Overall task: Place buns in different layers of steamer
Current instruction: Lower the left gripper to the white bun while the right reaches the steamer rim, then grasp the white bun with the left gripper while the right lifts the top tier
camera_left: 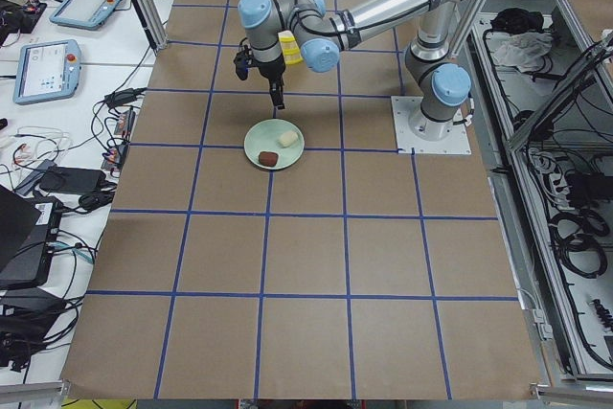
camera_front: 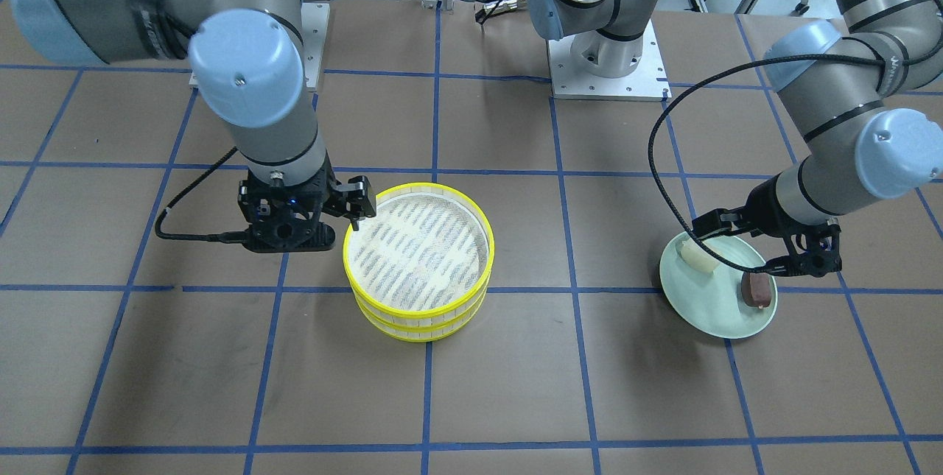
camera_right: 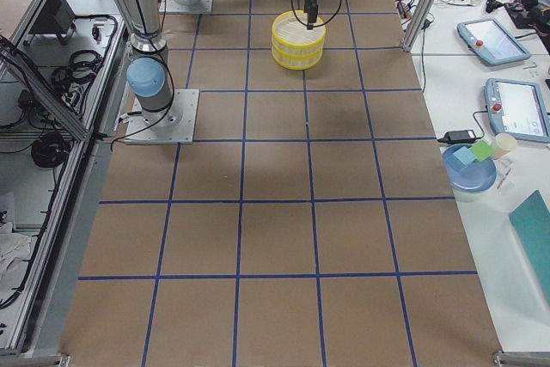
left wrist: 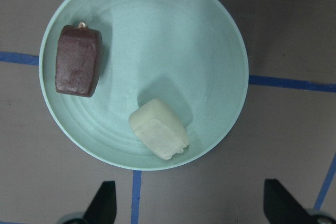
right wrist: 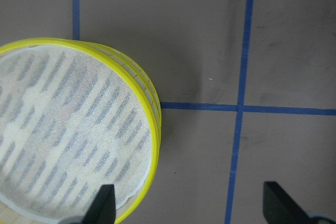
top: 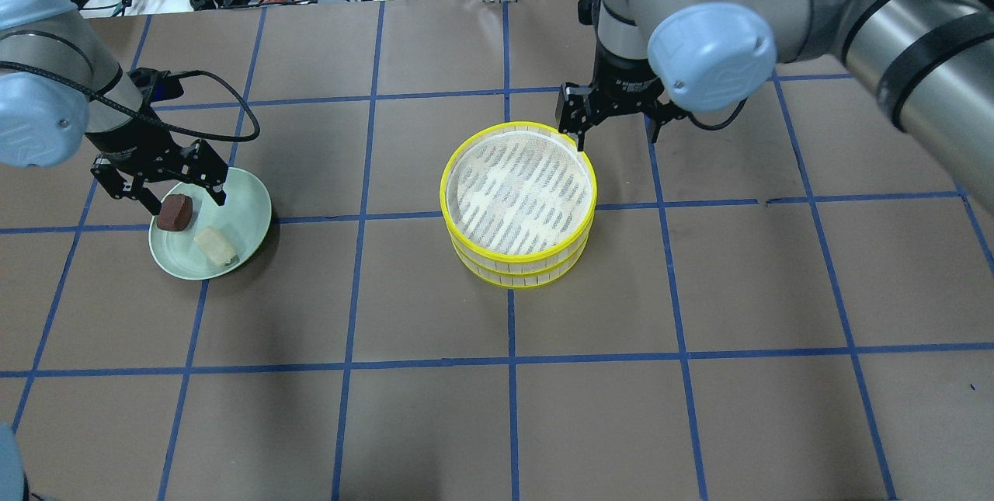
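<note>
The steamer stands mid-table, two stacked tiers with yellow rims, and its top mesh floor holds nothing. It also shows in the front view and the right wrist view. My right gripper is open above the steamer's edge, one finger over the rim and the other over the table. The cream-white bun and the reddish-brown bun lie on a pale green plate. My left gripper is open well above the plate. The left wrist view shows both buns, the brown one and the white one.
The table is brown paper with a blue tape grid. The two arm bases stand at the robot's side. Tablets, cables and a blue plate lie on side benches off the table.
</note>
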Tool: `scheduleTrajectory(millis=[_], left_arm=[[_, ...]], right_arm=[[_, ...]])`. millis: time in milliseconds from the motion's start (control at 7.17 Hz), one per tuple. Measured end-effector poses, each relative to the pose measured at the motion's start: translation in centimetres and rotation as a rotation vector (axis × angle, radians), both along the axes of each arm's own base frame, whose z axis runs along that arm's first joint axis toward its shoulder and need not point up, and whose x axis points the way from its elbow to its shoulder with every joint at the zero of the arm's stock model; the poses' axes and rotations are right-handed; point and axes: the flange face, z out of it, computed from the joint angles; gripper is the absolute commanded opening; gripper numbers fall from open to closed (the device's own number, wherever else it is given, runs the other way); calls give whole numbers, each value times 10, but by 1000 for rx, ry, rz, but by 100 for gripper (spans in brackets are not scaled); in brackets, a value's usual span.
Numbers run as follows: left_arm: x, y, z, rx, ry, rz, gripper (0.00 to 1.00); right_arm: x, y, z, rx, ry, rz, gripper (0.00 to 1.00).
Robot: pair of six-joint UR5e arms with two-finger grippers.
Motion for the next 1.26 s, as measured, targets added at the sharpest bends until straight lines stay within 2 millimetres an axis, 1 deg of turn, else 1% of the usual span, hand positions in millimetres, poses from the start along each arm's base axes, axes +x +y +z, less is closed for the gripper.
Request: scheduleTrajectory(millis=[140, 279, 419, 558, 698, 837, 977, 1116, 1256], left_arm=[[5, -3, -20, 31, 3, 5, 98], [10, -6, -37, 57, -7, 14, 98], [14, -8, -52, 77, -14, 22, 98], [17, -10, -64, 93, -14, 27, 98], [18, -12, -73, 100, -12, 30, 70], [19, -14, -79, 101, -12, 31, 40], [20, -15, -83, 105, -12, 31, 18], [20, -15, -85, 109, -11, 30, 0], [20, -15, -87, 112, -9, 27, 0]], right_arm=[[5, 3, -37, 18, 1, 0, 92], [7, 3, -59, 27, 2, -7, 59], [8, 4, -68, 31, 3, -17, 22], [8, 4, -71, 32, 4, -22, 11], [8, 4, -71, 32, 5, -23, 0], [8, 4, -70, 30, 5, -23, 0], [8, 3, -69, 29, 4, -23, 0], [8, 4, -68, 29, 4, -24, 0], [8, 4, -66, 26, 3, -23, 0]])
